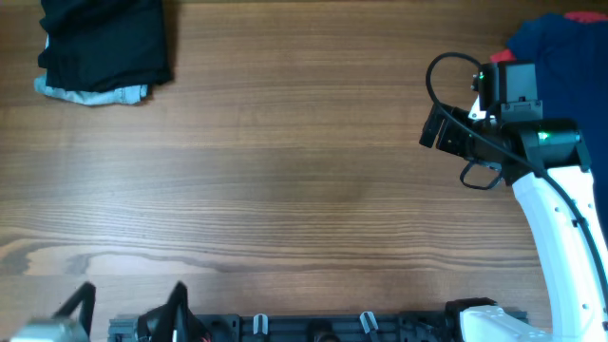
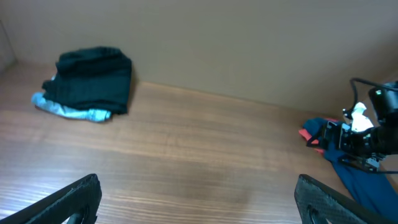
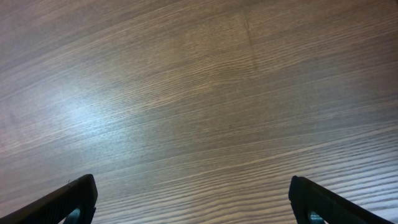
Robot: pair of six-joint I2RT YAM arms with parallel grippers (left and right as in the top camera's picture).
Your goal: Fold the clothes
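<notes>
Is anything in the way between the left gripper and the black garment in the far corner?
Nothing visible. Only bare table lies between the left gripper, its jaws open, and the black garment, which rests on a light blue one.

black garment (image 1: 104, 43), dark blue garment (image 1: 573, 55), wood-grain table (image 1: 285, 171)

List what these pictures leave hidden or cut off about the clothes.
- Black folded garment: overhead, top edge cuts it off.
- Light blue fabric: overhead and left wrist, black garment covers most; type unclear.
- Dark blue garment: overhead, frame corner and right arm hide parts.
- Red garment: only a sliver shows beyond the dark blue one.
</notes>
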